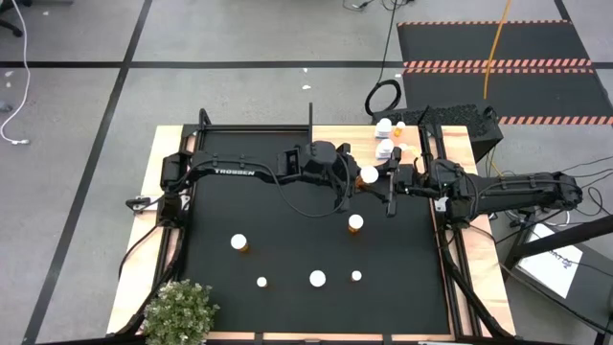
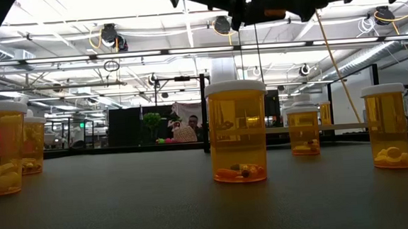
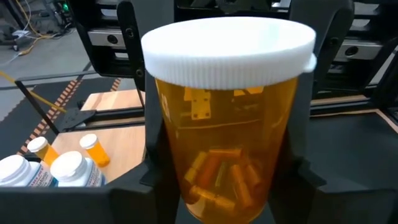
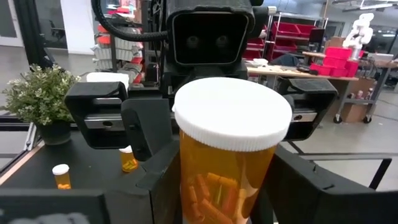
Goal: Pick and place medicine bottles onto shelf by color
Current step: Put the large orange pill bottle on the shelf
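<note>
An orange medicine bottle with a white cap hangs upright above the black mat, between my two grippers. My left gripper reaches it from the table's left and is shut on it. My right gripper meets it from the right and is shut on it too. The bottle fills the left wrist view and the right wrist view; pills lie in its bottom. The shelf, a light-wood board at the far right, carries two white bottles and small orange ones standing on their bases. My left gripper pinches the bottle's orange body below the cap between its two fingers. The fingers come level from the table's left. The bottle stands upright, lifted clear of the mat. My right gripper pinches the same bottle's orange body below the cap between its two fingers. They come level from the table's right, opposite the left gripper. The bottle is upright and clear of the mat.
Several orange bottles stand on the mat: one just nearer than the grippers, one toward the left, three along the near side. A potted plant sits at the near left corner. Black frame rails edge the mat.
</note>
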`<state>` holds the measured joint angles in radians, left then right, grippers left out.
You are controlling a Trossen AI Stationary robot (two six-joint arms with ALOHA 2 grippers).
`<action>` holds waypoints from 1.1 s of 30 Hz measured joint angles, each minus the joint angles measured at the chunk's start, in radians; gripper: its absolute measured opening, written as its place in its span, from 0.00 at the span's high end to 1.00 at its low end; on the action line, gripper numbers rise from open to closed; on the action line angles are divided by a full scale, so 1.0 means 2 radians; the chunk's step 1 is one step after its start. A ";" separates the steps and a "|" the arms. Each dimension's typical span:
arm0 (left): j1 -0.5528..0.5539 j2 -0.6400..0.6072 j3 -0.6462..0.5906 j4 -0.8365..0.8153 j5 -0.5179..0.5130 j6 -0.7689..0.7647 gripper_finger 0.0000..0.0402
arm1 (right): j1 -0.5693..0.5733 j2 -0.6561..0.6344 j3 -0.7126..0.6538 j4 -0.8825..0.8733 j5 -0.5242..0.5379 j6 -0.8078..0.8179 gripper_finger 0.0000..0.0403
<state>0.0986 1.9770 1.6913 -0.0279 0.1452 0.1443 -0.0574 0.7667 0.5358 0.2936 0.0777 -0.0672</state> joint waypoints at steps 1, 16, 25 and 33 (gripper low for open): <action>0.000 0.000 0.000 0.000 0.000 0.000 0.54 | 0.000 -0.001 0.000 -0.004 0.001 0.003 0.50; 0.005 0.000 0.001 -0.002 -0.012 0.011 0.55 | 0.000 -0.036 0.063 -0.209 0.012 0.099 0.21; 0.011 0.000 0.001 -0.014 -0.012 0.015 0.53 | 0.000 0.049 0.288 -0.552 0.067 0.146 0.21; 0.011 0.000 0.001 -0.014 -0.012 0.015 0.53 | 0.000 0.190 0.500 -0.717 0.058 0.106 0.21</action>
<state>0.1215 1.9774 1.6924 -0.0559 0.1211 0.1739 -0.0570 1.1466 1.5349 -1.1405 0.1930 0.1447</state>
